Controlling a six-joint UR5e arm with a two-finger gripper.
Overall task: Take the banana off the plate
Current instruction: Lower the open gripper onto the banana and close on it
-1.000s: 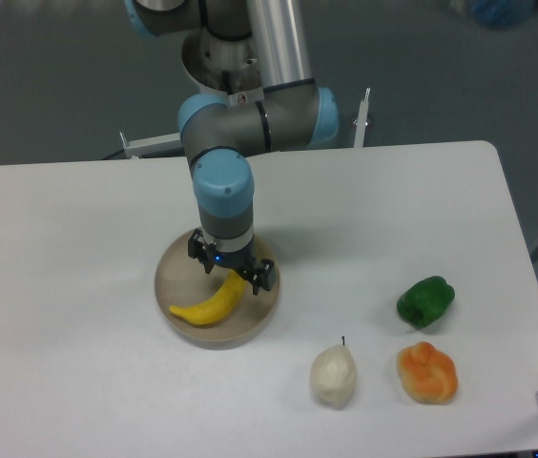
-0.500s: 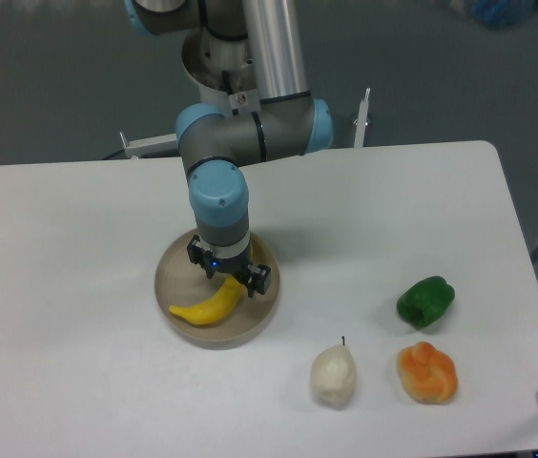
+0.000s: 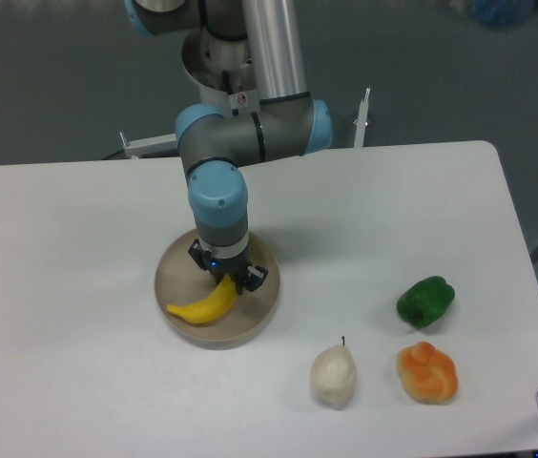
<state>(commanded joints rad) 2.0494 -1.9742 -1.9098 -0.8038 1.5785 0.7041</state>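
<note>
The bright yellow banana (image 3: 200, 304) lies on the round beige plate (image 3: 168, 272) left of the table's middle. My gripper (image 3: 228, 274) points straight down over the plate. Its fingers are drawn in around the banana's upper right end, which is hidden between them. The banana's left part still rests on the plate. The arm's blue-capped wrist (image 3: 217, 198) stands directly above and hides the back of the plate.
A green pepper (image 3: 425, 300) sits at the right. An orange lumpy fruit (image 3: 427, 372) lies in front of it. A whitish pear-shaped fruit (image 3: 333, 375) lies near the front, right of the plate. The white table's right edge (image 3: 522, 248) runs beside them.
The gripper's fingers have drawn closer together around the banana's right end. The banana has shifted slightly left on the plate. The wrist has moved a little down.
</note>
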